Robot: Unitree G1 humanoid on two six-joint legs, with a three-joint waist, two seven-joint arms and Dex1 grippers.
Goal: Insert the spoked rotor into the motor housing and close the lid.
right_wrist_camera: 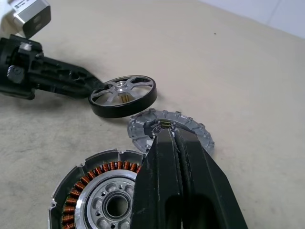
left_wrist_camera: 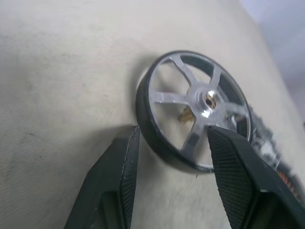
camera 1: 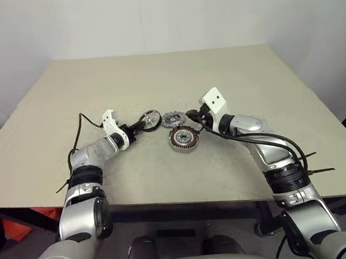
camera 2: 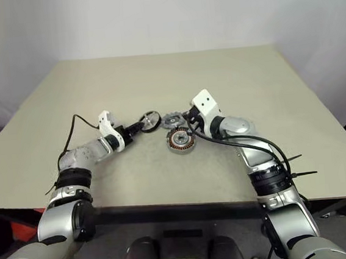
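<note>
Rotor pickup is the step in hand. Left gripper [left_wrist_camera: 171, 157] is part open at the rim of the spoked rotor [left_wrist_camera: 193, 109], tilted, just left of the lid [right_wrist_camera: 169, 131]. Right gripper [right_wrist_camera: 174, 143] is hovering with fingers closed, holding nothing. Next: carrying the rotor over the motor housing [camera 1: 183, 139], levelling, seating.

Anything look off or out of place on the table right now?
Nothing damaged or spilled. The rotor is tilted, resting on the table, with the left gripper part open at its rim. The lid lies flat beside the open housing. The right gripper is shut and holds nothing, above the lid.
</note>
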